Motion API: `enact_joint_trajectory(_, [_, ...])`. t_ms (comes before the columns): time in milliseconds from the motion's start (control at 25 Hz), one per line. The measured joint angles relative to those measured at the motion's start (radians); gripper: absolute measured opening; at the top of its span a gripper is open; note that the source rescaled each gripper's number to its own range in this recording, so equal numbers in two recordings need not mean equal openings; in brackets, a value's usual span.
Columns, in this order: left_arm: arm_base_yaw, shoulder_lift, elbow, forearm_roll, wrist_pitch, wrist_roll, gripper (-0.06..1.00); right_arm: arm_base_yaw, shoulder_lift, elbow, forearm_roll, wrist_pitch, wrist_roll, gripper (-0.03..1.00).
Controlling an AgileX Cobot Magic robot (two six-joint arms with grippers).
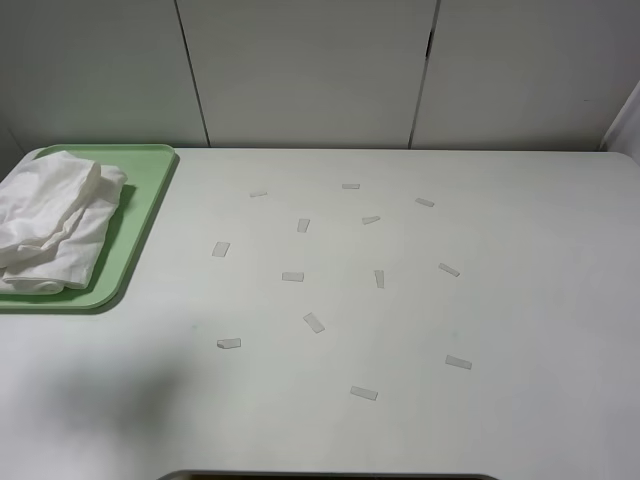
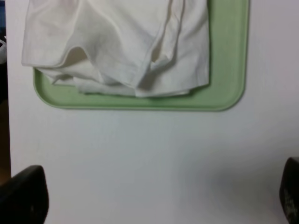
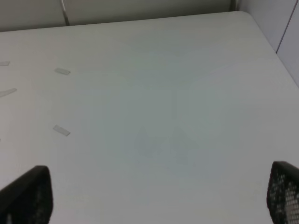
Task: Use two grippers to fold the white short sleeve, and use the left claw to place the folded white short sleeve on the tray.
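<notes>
Since the shirt (image 1: 55,220) lies bunched on the tray (image 1: 150,200) at ten o'clock on the table (image 1: 400,330), placing looks done; left claw (image 2: 154,198) and right claw (image 3: 154,198) hang spread and empty; next, I judge, only retreat; tape strips (image 1: 314,322) dot the centre.

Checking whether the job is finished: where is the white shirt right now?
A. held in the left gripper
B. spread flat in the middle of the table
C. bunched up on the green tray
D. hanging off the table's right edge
C: the shirt lies in a folded heap on the tray at the table's left, and the left gripper is open and apart from it.
</notes>
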Motion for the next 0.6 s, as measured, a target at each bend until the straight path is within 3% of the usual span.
enact_joint_trajectory(200, [-0.025,-0.089,0.000,-0.002,0.071,-0.001,0.99,0.000,0.000,0.000,0.000,0.000,0.000,1.00])
enact_joint_trajectory(600, [-0.158,-0.266,0.014,-0.023,0.076,-0.008,0.98,0.000,0.000,0.000,0.000,0.000,0.000,1.00])
